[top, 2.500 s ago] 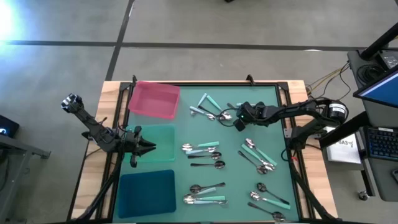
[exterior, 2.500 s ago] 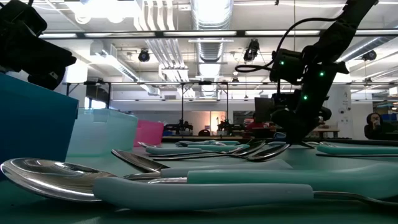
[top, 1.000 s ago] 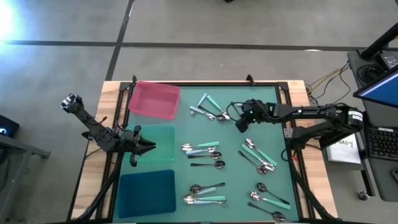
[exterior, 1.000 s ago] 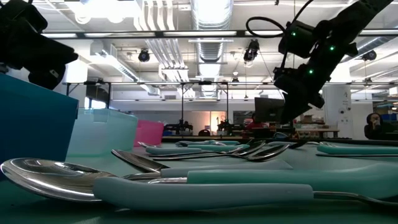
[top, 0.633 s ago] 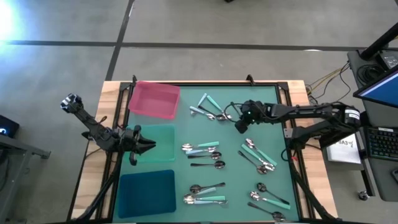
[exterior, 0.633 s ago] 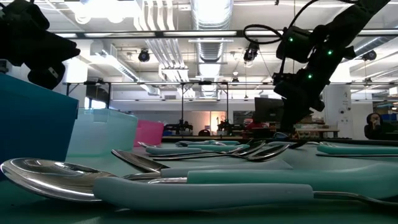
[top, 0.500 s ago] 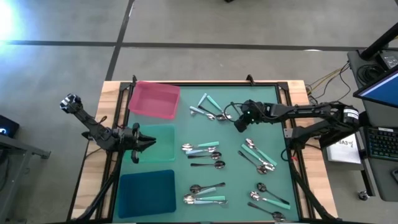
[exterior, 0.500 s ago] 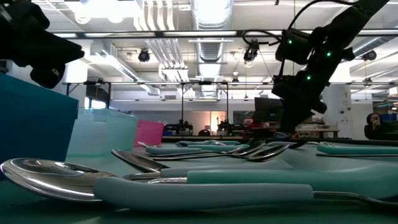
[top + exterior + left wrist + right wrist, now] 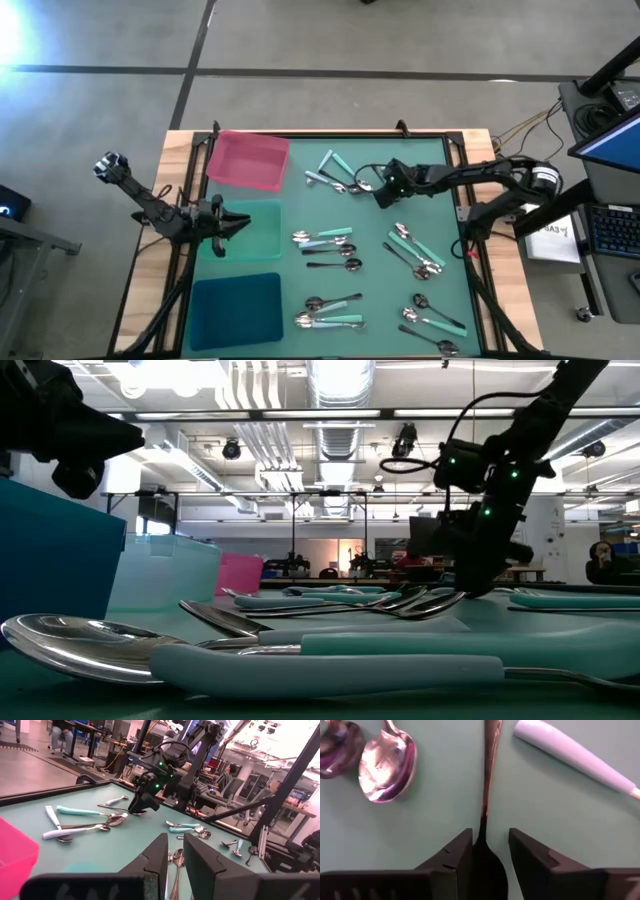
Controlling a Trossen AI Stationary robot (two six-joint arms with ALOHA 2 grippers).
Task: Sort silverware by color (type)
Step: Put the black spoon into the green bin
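From above, the silverware [image 9: 345,250] lies scattered over the green bench [image 9: 300,200], well apart from the pink tray [image 9: 247,160]. The right tool [image 9: 381,195] sits low beside the upper cluster of spoons. The left tool [image 9: 232,224] hangs over the pale green tray [image 9: 262,240]

At bench level, the right tool [image 9: 468,588] reaches down to the far spoons

The left wrist view shows the left tool [image 9: 181,857] slightly parted, holding nothing

The right wrist view shows the right tool [image 9: 490,845] parted, astride a dark-handled spoon [image 9: 489,765], not clamped on it
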